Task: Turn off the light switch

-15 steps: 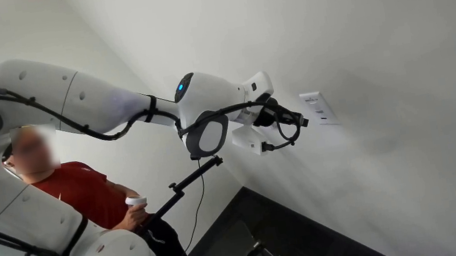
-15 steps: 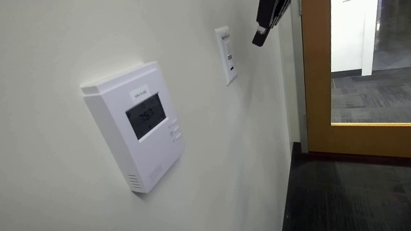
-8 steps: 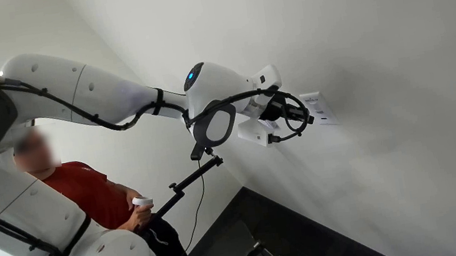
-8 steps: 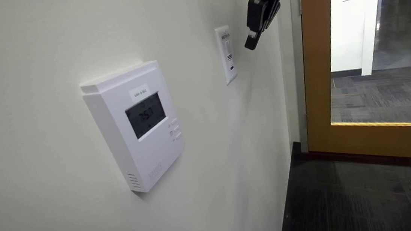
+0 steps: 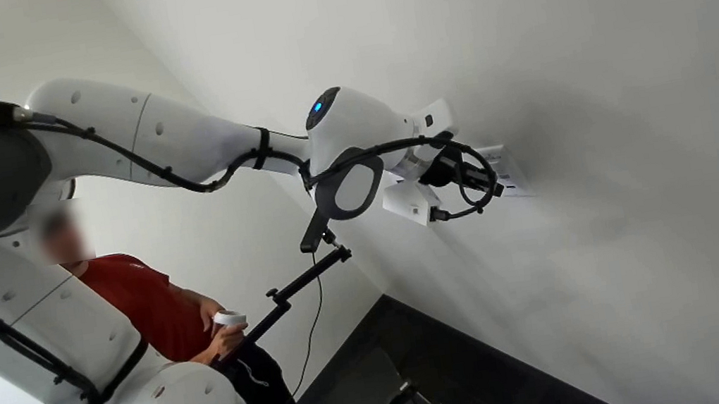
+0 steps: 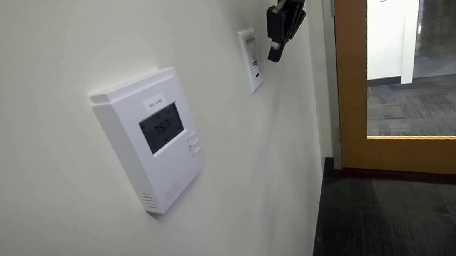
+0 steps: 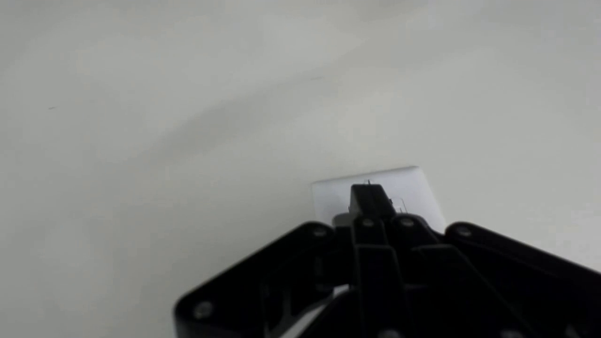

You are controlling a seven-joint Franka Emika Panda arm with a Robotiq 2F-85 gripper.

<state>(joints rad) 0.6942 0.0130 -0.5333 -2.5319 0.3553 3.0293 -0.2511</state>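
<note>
Fingers [image 7: 360, 202]: black, pressed together with just a thin seam between, gripping nothing.
Gripper [image 6: 274, 54]: pointed down toward the wall [image 6: 226, 195]; apart from the light switch [image 6: 251, 61] in an exterior view, with a narrow strip of wall between.
Light switch: fixed to the wall just beyond the fingers; white, lettered near the top, dark-marked lower down; partly covered by the gripper [image 5: 501, 190] in an exterior view and in the wrist view; on or off, cannot tell.
Cable [image 5: 394, 146]: black, looped beside the gripper, plugged into a white box [image 5: 411, 203].
Arm [image 5: 179, 136]: white, extended across an exterior view, lit blue near the wrist.
Thermostat [image 6: 173, 166]: boxy, white, mounted on the same wall, well apart from the gripper, with digits on a dark display [image 6: 162, 129].
Person [image 5: 147, 305]: red-shirted, dark-trousered, partly hidden behind the arm, grasping a white-ringed controller [image 5: 230, 318].
Stand [image 5: 300, 282]: black, jointed, sloping up beside the person, with a slim dark device [image 5: 314, 231] near the upper end.
Door [image 6: 350, 91]: wood-framed, glazed, beyond the gripper in an exterior view.
Floor [image 6: 387, 213]: dark, meeting the foot of the wall in both exterior views.
</note>
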